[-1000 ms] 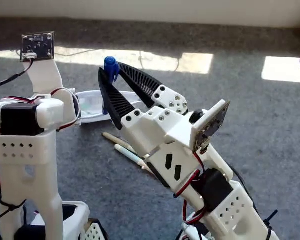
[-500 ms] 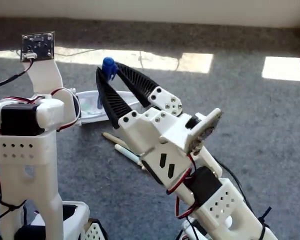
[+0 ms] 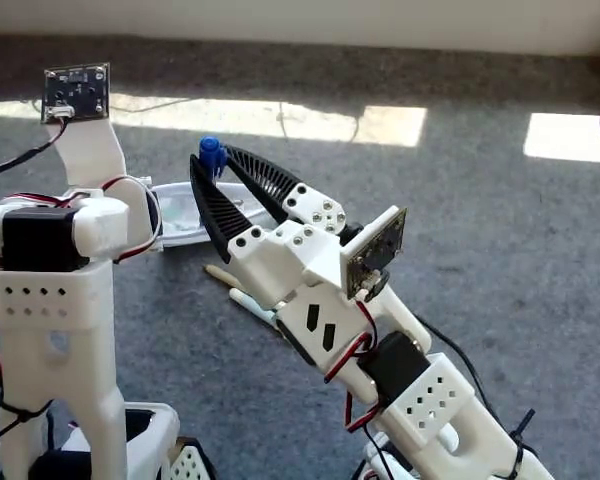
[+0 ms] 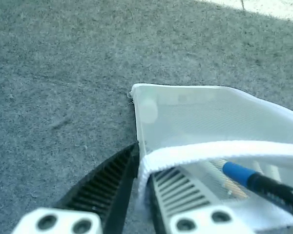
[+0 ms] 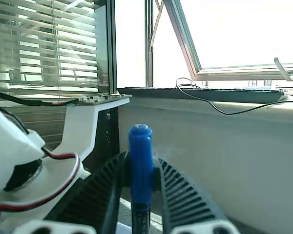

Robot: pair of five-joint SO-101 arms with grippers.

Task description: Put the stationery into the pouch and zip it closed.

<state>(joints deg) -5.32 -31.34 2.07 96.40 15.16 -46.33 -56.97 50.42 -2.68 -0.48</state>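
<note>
Your right jaws: narrow, clamping an upright blue pen (image 5: 140,156) just by the white pouch (image 4: 200,117). Your left jaws: pinching the pouch's rim. Contents unclear through mesh. Two loose pens (image 3: 250,301) on carpet, 6 o'clock of pouch.

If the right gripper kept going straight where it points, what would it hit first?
Probably nothing close. Past the blue pen in the right gripper, the line looks free to the far wall. The left arm's camera bracket stands just beside it, though depth is unclear.
</note>
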